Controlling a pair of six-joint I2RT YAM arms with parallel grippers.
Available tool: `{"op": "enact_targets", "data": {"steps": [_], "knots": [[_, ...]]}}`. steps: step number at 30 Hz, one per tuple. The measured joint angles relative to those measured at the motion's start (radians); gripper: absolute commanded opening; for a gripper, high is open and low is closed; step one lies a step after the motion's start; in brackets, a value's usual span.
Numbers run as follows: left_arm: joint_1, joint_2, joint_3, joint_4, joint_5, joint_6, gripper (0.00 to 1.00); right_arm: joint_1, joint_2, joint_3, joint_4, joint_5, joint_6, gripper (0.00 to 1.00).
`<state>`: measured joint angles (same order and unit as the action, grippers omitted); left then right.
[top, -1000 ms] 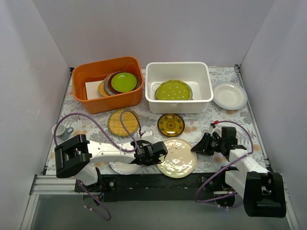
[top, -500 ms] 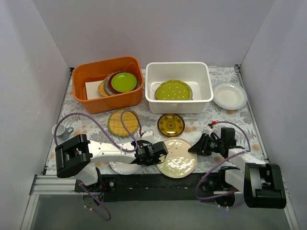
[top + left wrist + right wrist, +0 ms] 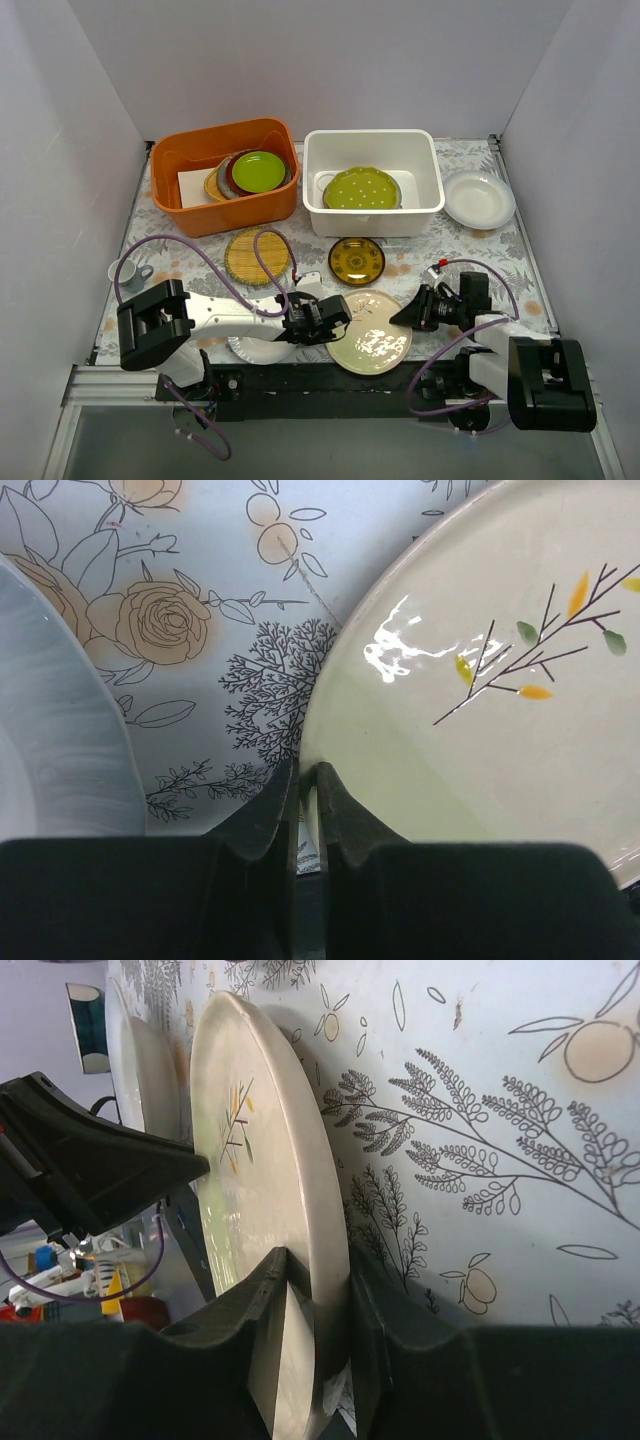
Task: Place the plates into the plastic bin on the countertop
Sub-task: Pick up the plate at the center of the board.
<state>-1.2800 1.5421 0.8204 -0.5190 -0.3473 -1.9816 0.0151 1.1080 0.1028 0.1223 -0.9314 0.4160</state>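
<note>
A cream plate (image 3: 368, 343) with a sprig motif lies at the near edge of the countertop (image 3: 410, 265). My right gripper (image 3: 405, 315) is shut on its right rim; in the right wrist view the gripper (image 3: 318, 1260) has one finger on top of the cream plate (image 3: 260, 1120) and one under it. My left gripper (image 3: 340, 318) is shut, and in the left wrist view its gripper tips (image 3: 308, 770) touch the left rim of the plate (image 3: 480, 740). The white plastic bin (image 3: 430, 205) at the back holds a green dotted plate (image 3: 360, 188).
An orange tub (image 3: 190, 215) at the back left holds stacked plates. A woven yellow plate (image 3: 257, 256), a dark-and-gold plate (image 3: 356, 260), a white plate (image 3: 479, 198) and a cup (image 3: 128, 272) sit on the countertop. Another white plate (image 3: 258, 348) lies under my left arm.
My right gripper slid left to the cream plate and its jaws now sit on the rim. The left arm has stayed at the plate's left edge.
</note>
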Motion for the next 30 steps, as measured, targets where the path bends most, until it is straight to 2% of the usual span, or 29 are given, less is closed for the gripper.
{"op": "enact_targets", "data": {"steps": [1,4,10,13,14,17,21,25,30], "knots": [[0.000,0.000,0.000,0.000,-0.001,0.000,0.00,0.000,-0.011,-0.002,-0.006,0.002,0.002,0.10],[0.000,-0.002,0.000,-0.001,-0.002,0.000,0.00,0.000,-0.055,-0.003,-0.033,0.005,0.005,0.01],[-0.002,-0.013,0.000,-0.005,-0.006,-0.001,0.00,0.002,-0.152,-0.002,-0.088,0.006,0.031,0.01],[-0.005,-0.016,0.000,-0.009,-0.011,-0.001,0.09,0.005,-0.207,-0.002,-0.117,0.006,0.053,0.01],[-0.006,-0.018,0.000,-0.011,-0.014,-0.001,0.17,0.005,-0.216,-0.001,-0.122,0.005,0.058,0.01],[-0.011,-0.020,0.000,-0.011,-0.023,-0.002,0.25,0.008,-0.250,0.003,-0.138,-0.001,0.079,0.01],[-0.019,-0.033,0.000,-0.002,-0.026,-0.005,0.47,0.021,-0.278,0.036,-0.183,-0.021,0.094,0.01],[-0.030,-0.077,0.001,0.017,-0.027,-0.010,0.62,0.032,-0.297,0.062,-0.228,-0.023,0.094,0.01],[-0.033,-0.155,0.032,0.040,-0.031,-0.003,0.75,0.033,-0.319,0.087,-0.287,-0.020,0.094,0.01]]}}
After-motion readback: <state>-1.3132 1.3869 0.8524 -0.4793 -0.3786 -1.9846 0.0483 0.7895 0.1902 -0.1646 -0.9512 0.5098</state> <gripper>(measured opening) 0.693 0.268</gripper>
